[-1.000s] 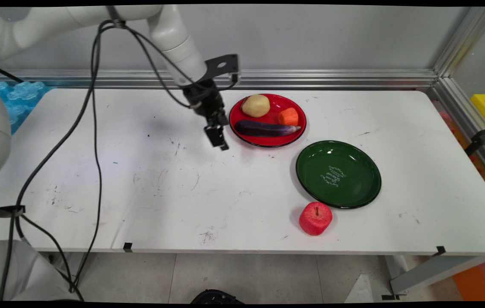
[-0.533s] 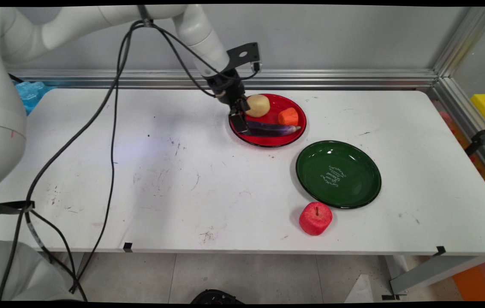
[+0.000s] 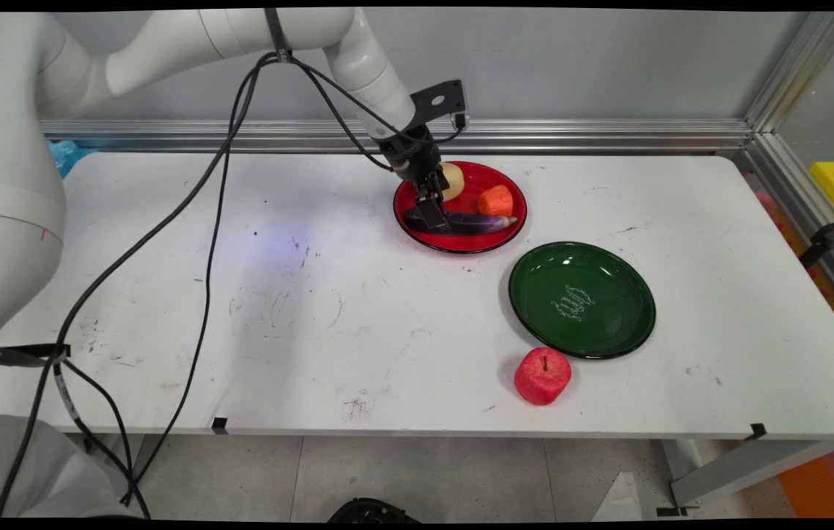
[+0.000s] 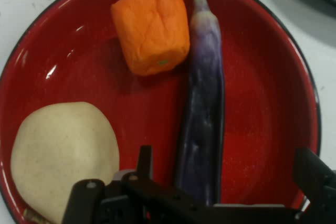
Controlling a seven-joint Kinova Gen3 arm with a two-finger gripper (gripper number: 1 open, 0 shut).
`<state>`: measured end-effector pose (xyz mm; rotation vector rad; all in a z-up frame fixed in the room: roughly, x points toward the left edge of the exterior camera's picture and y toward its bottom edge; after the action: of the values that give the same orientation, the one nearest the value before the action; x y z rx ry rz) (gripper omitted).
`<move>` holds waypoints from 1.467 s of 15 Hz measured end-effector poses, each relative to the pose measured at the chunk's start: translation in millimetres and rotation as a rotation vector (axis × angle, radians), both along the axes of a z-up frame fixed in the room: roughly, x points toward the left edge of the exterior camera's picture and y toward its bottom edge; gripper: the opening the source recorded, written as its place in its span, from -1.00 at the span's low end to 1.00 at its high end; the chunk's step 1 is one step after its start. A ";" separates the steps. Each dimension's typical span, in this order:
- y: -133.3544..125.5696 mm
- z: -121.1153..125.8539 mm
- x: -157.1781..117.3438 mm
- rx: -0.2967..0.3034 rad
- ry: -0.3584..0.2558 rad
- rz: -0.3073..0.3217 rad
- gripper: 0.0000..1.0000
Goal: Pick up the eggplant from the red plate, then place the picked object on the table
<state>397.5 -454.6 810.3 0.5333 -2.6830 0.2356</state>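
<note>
Main view: white table (image 3: 240,331) spreads beneath the gripper (image 3: 431,212), which hangs spread wide over the red plate (image 3: 509,224), astride the purple eggplant (image 4: 202,124) without clamping it. Green plate (image 3: 582,299) lies well apart. Potato (image 4: 63,156) sits just beside one finger; the orange piece (image 4: 152,27) lies beyond the fingertips.

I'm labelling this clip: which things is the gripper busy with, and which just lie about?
At the gripper:
- aubergine, between the open fingers
- potato, orange piece and red plate around it

Lying apart:
- green plate
- apple
- table
</note>
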 end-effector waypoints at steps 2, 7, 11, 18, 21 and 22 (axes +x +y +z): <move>-3.3 -7.9 -0.5 -0.002 -0.004 -0.010 1.00; -8.8 -21.7 -1.4 -0.006 -0.011 -0.033 1.00; -11.8 -29.3 -3.7 -0.006 -0.010 -0.048 -1.00; -15.8 -23.9 -5.3 -0.007 -0.009 -0.061 -1.00; -15.8 -13.1 -5.3 -0.010 -0.010 -0.066 -1.00; -15.9 -7.1 -6.6 -0.012 -0.007 -0.067 -1.00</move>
<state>390.9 -470.4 803.2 0.4386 -2.6991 0.2349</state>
